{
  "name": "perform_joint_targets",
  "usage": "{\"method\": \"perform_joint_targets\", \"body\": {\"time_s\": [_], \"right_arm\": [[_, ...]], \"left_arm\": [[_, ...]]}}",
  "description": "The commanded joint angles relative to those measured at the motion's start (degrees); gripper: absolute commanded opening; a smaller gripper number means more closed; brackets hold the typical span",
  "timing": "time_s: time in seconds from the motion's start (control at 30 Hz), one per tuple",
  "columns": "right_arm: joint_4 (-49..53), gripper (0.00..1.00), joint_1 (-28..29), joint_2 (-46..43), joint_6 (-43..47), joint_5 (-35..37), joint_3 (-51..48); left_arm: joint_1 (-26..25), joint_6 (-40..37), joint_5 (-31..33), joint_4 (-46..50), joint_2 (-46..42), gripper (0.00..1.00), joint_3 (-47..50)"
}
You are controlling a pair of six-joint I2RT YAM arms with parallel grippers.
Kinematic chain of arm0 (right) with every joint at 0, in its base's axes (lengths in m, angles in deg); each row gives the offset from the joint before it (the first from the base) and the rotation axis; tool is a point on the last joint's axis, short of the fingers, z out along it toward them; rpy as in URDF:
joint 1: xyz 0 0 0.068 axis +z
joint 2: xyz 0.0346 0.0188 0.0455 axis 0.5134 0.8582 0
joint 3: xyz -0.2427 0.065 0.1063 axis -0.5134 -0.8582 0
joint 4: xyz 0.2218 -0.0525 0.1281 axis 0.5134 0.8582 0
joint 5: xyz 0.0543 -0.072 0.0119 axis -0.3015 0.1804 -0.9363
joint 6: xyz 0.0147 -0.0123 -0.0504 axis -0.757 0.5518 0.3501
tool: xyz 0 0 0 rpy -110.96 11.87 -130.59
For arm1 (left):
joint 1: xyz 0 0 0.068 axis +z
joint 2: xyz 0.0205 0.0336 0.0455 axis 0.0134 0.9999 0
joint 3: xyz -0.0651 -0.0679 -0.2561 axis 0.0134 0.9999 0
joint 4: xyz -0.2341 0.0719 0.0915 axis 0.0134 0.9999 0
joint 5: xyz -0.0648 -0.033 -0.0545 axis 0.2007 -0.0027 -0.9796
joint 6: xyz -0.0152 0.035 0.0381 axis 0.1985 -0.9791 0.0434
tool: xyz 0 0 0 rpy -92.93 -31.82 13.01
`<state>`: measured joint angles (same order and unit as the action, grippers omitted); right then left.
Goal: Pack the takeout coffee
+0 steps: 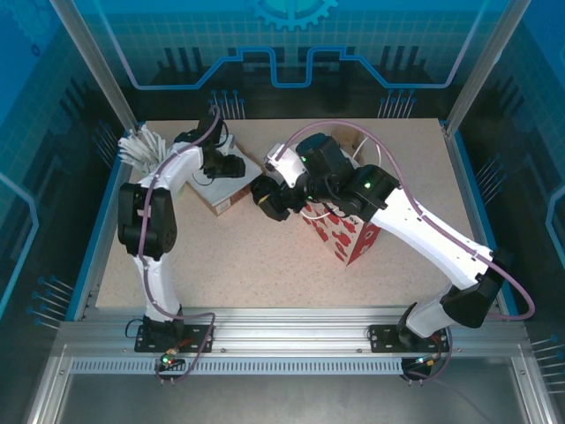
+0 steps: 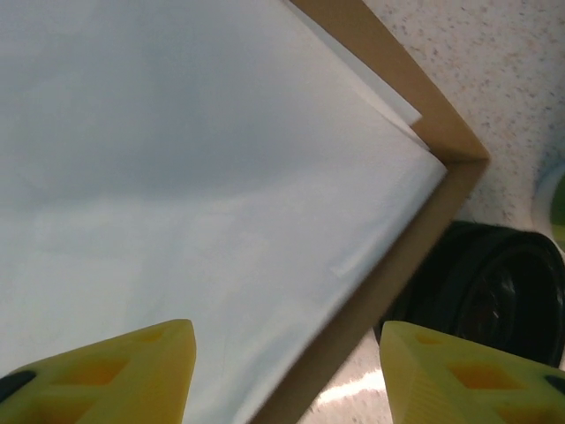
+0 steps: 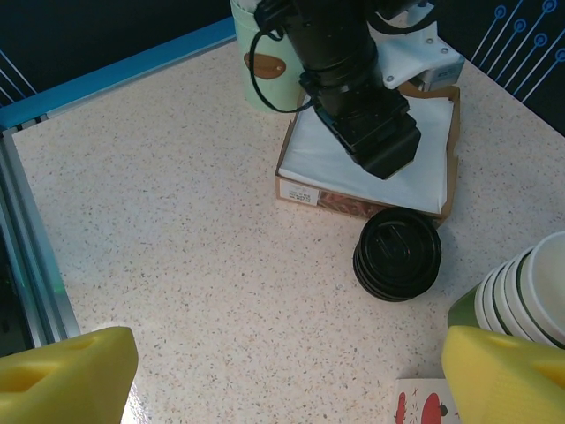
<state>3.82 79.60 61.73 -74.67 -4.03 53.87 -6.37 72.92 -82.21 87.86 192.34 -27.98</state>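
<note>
A pale green holder of white wrapped straws, whose top was cut off in the right wrist view, stood on the table [image 3: 177,230] just beside the brown box [image 3: 366,206], behind my left arm [image 3: 353,88]. My left gripper [image 2: 287,371] hung over the box's white paper [image 2: 177,177], jaws partly apart, holding nothing. Black lids [image 3: 397,254] lay stacked beside the box. My right gripper [image 3: 287,371] gaped wide, empty.

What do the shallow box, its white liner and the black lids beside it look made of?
Shallow box: brown cardboard, matte, raw tan rim. White liner: probably thin paper, matte, with a fold crease. Black lids: likely moulded plastic, glossy, ringed ridges.
</note>
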Motion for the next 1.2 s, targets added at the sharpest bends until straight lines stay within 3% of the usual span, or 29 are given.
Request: {"method": "perform_joint_targets", "body": {"time_s": [0.0, 0.2, 0.57, 0.73, 0.97, 1.17], "right_arm": [[0.13, 0.9, 0.13, -0.68, -1.04, -0.67, 0.15], [0.47, 0.9, 0.14, -0.74, -1.13, -0.69, 0.29], [0.6, 0.9, 0.33, -0.74, -1.46, -1.12, 0.2], [0.78, 0.9, 0.39, -0.61, -1.53, -0.9, 0.12], [1.22, 0.9, 0.73, -0.11, -1.52, -0.87, 0.94], [1.87, 0.9, 0.87, 0.53, -1.4, -1.01, 1.7]], "left_arm": [[0.15, -2.01, 3.4, 4.26, 5.28, 0.64, -5.74], [-0.54, -3.47, 6.51, 6.53, 11.19, 0.79, -11.62], [-0.54, -4.06, 10.82, 11.77, 19.04, 0.82, -18.23], [-0.63, -4.26, 11.58, 12.16, 19.81, 0.75, -18.19], [-0.16, -4.09, 10.22, 12.04, 19.51, 0.5, -18.13], [0.2, -2.96, 7.23, 10.92, 17.54, 0.43, -17.96]]}}
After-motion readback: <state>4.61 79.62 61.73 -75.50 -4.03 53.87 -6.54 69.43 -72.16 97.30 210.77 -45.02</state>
